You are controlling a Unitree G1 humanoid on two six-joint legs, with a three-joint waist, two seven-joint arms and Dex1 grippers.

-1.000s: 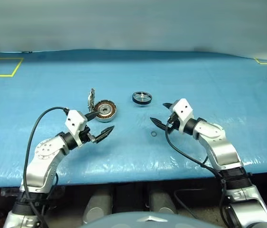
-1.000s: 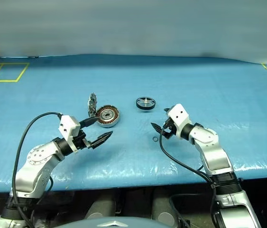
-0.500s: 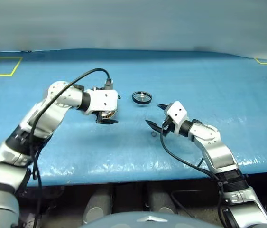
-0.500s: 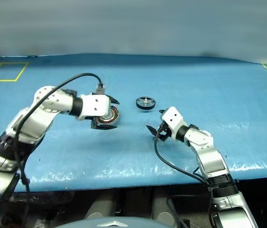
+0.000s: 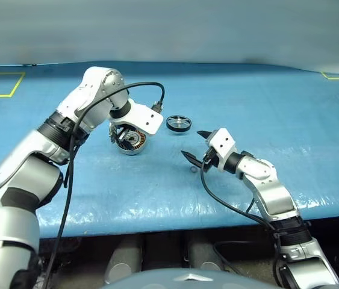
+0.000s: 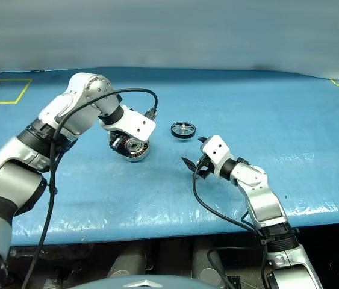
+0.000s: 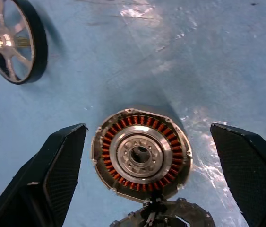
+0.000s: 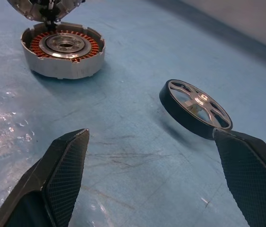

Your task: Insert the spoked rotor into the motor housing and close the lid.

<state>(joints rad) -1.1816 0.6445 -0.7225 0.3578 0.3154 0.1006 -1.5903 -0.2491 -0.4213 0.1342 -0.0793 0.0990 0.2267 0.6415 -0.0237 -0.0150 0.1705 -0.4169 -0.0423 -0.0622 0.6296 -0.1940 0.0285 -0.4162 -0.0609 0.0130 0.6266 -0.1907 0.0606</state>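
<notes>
The motor housing (image 5: 132, 141) was seen sitting flat on the blue table cover (image 5: 259, 102), open side up, so the copper windings and the silver hub could be made out clearly in the left wrist view. The lid (image 7: 163, 218) was found hinged open at the housing's rim, tipped back and not covering the windings at all. The spoked rotor (image 5: 179, 123) was spotted lying apart from the housing, a bit farther back on the table and toward the robot's right — nothing was touching it.

The left gripper (image 7: 161, 165) was held above the housing and pointed steeply down at it, its fingers (image 7: 59, 175) spread wide on either side of the housing without contact. Nothing was being gripped there.

The right gripper (image 5: 194, 146) was kept low over the table, roughly level and aimed toward the left, with its fingers parted wide too and nothing between them. From the right wrist view, the rotor was seen just past one fingertip (image 8: 246, 161) and the housing farther off — both untouched.

A tiny grey ring (image 5: 193, 170) was noticed on the cover just below the right gripper, near its lower finger.
</notes>
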